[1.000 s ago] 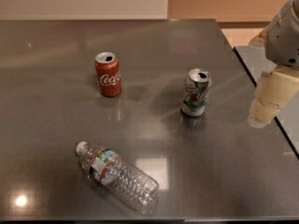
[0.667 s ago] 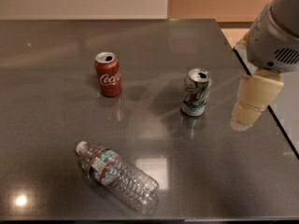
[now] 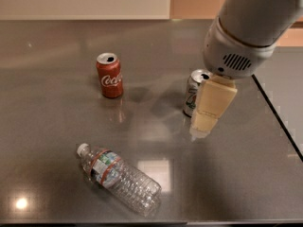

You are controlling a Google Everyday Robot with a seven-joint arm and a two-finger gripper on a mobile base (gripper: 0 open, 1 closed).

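On the bench (image 3: 47, 126), left to right: bottle (image 3: 118, 181) lying on its side near the front edge; Coke can (image 3: 110, 75) upright, well apart from it; green can (image 3: 192, 96) upright, half hidden behind the end effector (image 3: 200, 131). Spread or pressed together: spread. Probably best done slowly: line up with the green can's middle and avoid tipping it.

The pincer (image 3: 199, 132) has come closer to the green can (image 3: 192, 88), now partly covering it.
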